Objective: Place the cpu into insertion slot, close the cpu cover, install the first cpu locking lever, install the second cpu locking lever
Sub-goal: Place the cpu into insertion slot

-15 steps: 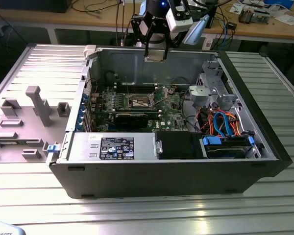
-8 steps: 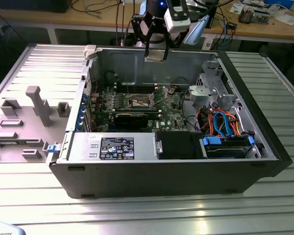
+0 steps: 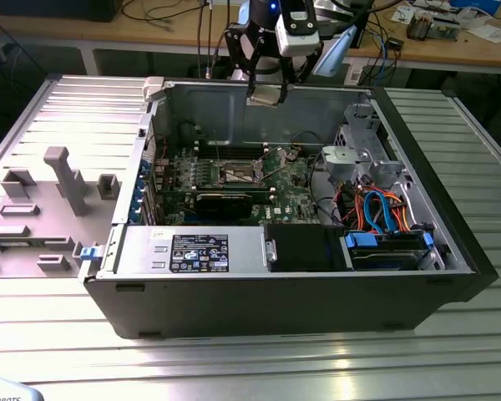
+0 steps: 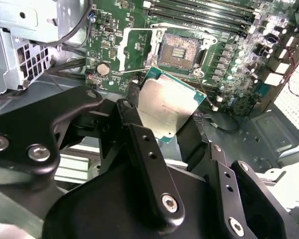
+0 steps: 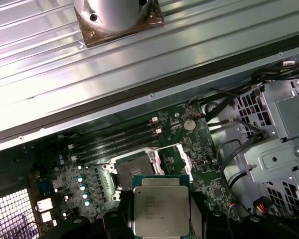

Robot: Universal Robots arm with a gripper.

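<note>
- The cpu [image 4: 167,107] is held by the gripper [image 4: 165,122]; the fingers [image 4: 137,134] are closed on two opposite edges.
- In the exterior view the chip is seen hanging above the open computer case [image 3: 417,276], well apart from the motherboard [image 3: 288,180].
- The insertion slot [image 4: 178,52] is seen bare, with the cpu cover [image 4: 133,50] swung open beside it.
- Handling, as judged: light, thin and stiff, with a smooth metal top that is likely slippery. The underside contacts are taken as fragile.
- An edge grip is judged correct; the faces should be left untouched.
</note>
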